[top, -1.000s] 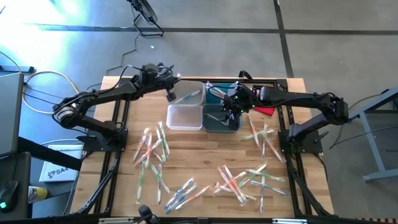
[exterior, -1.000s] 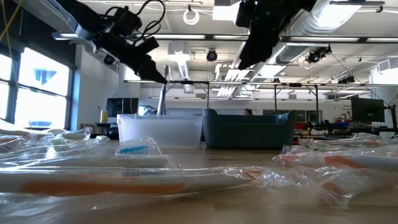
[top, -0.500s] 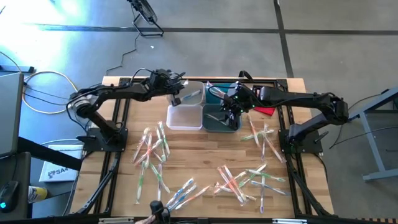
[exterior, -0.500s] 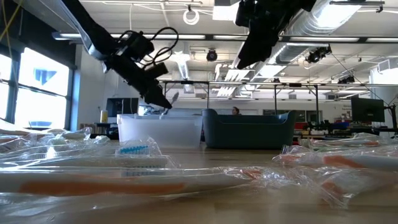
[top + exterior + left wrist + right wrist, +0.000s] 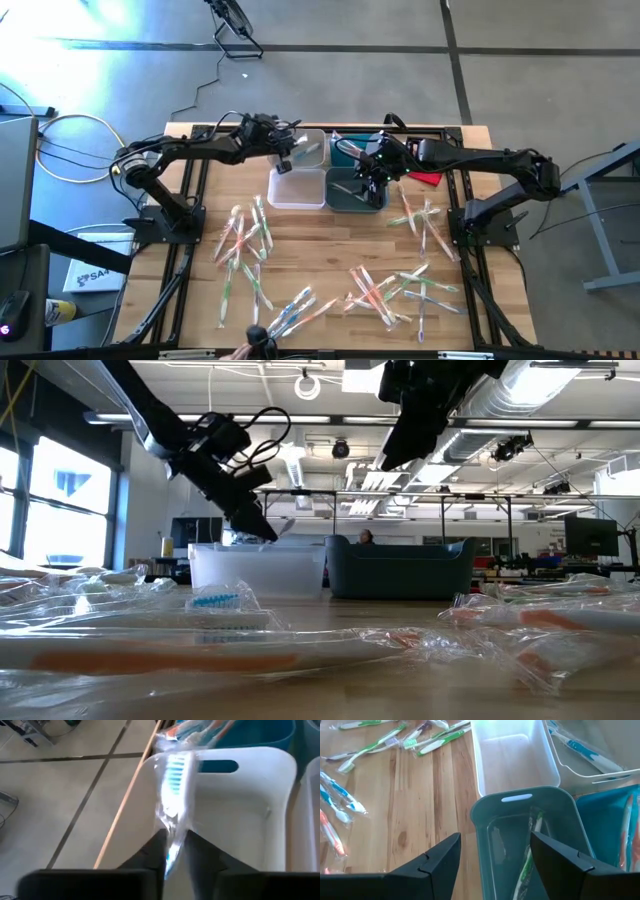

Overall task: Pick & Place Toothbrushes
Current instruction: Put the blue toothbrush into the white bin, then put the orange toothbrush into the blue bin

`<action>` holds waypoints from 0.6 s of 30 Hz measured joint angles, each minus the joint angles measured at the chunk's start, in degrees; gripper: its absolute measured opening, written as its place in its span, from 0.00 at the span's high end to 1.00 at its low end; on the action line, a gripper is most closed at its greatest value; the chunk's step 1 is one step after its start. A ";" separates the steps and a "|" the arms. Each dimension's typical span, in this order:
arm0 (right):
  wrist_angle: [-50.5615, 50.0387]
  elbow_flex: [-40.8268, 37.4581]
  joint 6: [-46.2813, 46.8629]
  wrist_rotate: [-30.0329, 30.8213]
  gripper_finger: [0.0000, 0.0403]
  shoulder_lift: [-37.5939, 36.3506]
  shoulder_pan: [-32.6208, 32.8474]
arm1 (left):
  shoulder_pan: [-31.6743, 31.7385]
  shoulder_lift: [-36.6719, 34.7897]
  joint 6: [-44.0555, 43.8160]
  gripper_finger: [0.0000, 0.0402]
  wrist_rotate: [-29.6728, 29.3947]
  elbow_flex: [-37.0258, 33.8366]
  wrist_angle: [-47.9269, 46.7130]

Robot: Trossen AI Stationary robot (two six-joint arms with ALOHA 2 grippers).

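My left gripper [image 5: 287,160] hangs over the far white bin [image 5: 318,138] and is starting to open on a wrapped toothbrush with blue bristles [image 5: 176,774]. The toothbrush points away from the fingers, over the bin's rim. My right gripper [image 5: 372,172] stands open above the near grey-blue bin [image 5: 485,815], touching nothing. That bin holds a green toothbrush [image 5: 529,851]. Many more wrapped toothbrushes lie loose on the wooden table, at near left [image 5: 245,240] and near right [image 5: 395,285]. My left gripper has the toothbrush's handle end [image 5: 170,851], still in its clear wrapper, between its two fingers, which lie along the handle and slant down from the table's left. The brush sticks out ahead of the fingertips with its head [image 5: 175,770] over the bin's rim.
A second white bin [image 5: 296,188] stands in front of the far one, and a teal bin [image 5: 350,150] holding toothbrushes stands beside it. A red piece [image 5: 428,178] lies right of the bins. More toothbrushes [image 5: 420,215] lie near the right arm's base.
My left gripper has gone down toward the far white bin, carrying the toothbrush. The brush hung almost upright below the fingers before and now slants low by the bin's rim. My right arm has kept still.
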 joint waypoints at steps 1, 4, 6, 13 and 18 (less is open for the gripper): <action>0.00 0.00 -0.02 0.01 0.43 0.00 0.00 | -0.35 0.00 0.00 0.78 0.02 0.00 -0.05; 0.00 0.00 -0.03 -0.01 0.43 0.00 0.00 | -1.78 0.00 0.02 0.70 0.09 0.00 0.08; -0.02 0.00 -0.04 0.00 0.43 0.00 0.00 | -2.49 0.00 0.08 0.67 0.11 0.00 0.08; -0.02 0.00 -0.04 0.00 0.43 0.00 0.00 | -4.20 -0.65 -1.02 0.65 -1.91 0.00 0.26; 0.18 0.00 -0.04 0.01 0.43 0.00 0.00 | -4.68 -1.89 -5.16 0.64 -2.17 0.00 0.20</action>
